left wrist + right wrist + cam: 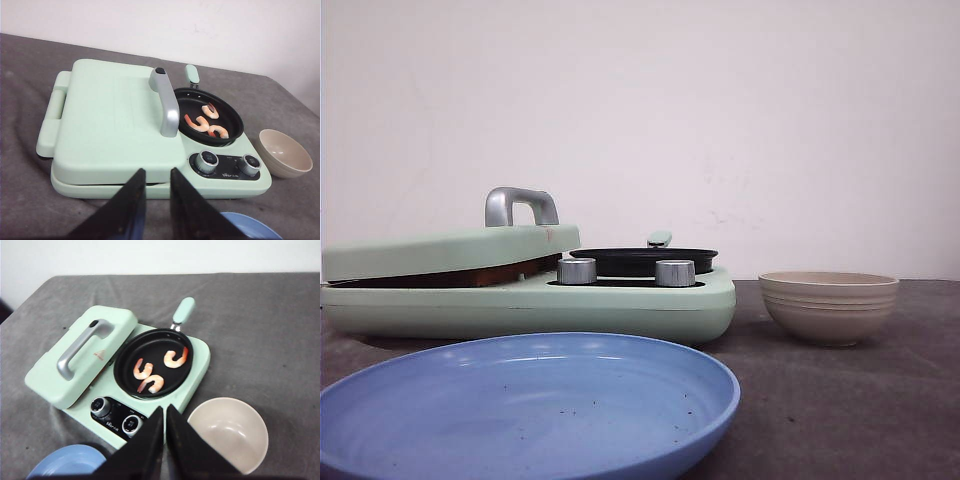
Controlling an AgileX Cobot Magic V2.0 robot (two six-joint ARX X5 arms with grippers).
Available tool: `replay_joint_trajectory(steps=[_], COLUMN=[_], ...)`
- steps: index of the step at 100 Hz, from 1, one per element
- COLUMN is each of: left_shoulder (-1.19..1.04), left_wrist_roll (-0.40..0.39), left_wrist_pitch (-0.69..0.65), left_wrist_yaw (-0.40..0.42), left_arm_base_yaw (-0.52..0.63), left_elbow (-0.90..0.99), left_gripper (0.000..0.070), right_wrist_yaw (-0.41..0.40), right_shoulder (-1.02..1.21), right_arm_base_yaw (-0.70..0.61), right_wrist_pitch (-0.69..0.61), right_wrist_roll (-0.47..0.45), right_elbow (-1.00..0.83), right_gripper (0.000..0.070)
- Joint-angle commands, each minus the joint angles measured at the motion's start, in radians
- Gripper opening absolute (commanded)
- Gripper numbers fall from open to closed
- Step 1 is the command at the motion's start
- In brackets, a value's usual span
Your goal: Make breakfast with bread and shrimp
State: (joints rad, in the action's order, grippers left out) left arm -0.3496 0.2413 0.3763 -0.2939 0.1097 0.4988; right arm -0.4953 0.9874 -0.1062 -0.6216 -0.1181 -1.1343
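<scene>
Three pinkish shrimp (152, 384) lie in the small black pan (150, 347) on the right side of the mint-green grill (235, 187); they also show in the left wrist view (197, 123). The grill's lid (110, 115) with its silver handle (167, 105) is down. In the front view a brown strip (450, 277) shows in the gap under the lid; the bread faces are hidden. My left gripper (157, 171) hovers in front of the grill, slightly open and empty. My right gripper (165, 407) hovers in front of the gap between the grill and the bowl, shut and empty.
An empty beige ribbed bowl (828, 305) stands right of the grill, also in the right wrist view (227, 435). An empty blue plate (520, 410) sits at the front of the grey table. Two silver knobs (576, 271) face front. The pan's green handle (183, 311) points backward.
</scene>
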Motion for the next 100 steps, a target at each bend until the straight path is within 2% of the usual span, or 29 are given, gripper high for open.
replay_joint_trajectory(steps=[1, 13, 42, 52, 64, 70, 81, 100], left_shoulder=[-0.002, 0.000, 0.048, 0.079, 0.138, 0.172, 0.228, 0.267], left_wrist_roll=[0.027, 0.039, 0.033, 0.033, 0.040, 0.054, 0.107, 0.137], left_wrist_pitch=[-0.019, -0.040, -0.047, -0.049, -0.055, -0.057, -0.049, -0.038], left_wrist_yaw=[-0.003, -0.016, -0.019, -0.009, 0.010, 0.012, 0.018, 0.051], left_arm_base_yaw=[0.002, 0.002, 0.002, 0.002, 0.002, 0.001, 0.002, 0.002], left_elbow=[0.005, 0.005, 0.001, -0.024, -0.089, -0.124, -0.167, -0.169], left_gripper=[0.0000, 0.0000, 0.0000, 0.0000, 0.0000, 0.0000, 0.0000, 0.0000], right_wrist_yaw=[-0.002, 0.005, 0.115, 0.160, 0.163, 0.153, 0.192, 0.241], right_shoulder=[-0.017, -0.077, -0.385, -0.521, -0.673, -0.735, -0.816, -0.854], right_arm_base_yaw=[-0.029, -0.090, -0.154, -0.153, -0.153, -0.153, -0.153, -0.153], right_wrist_pitch=[0.020, 0.085, 0.263, 0.267, 0.259, 0.294, 0.217, 0.232], right_wrist_roll=[0.039, 0.051, 0.077, 0.072, 0.045, -0.029, -0.043, -0.079], right_elbow=[0.011, 0.087, 0.444, 0.560, 0.689, 0.730, 0.764, 0.783], right_gripper=[0.0000, 0.0000, 0.0000, 0.0000, 0.0000, 0.0000, 0.0000, 0.0000])
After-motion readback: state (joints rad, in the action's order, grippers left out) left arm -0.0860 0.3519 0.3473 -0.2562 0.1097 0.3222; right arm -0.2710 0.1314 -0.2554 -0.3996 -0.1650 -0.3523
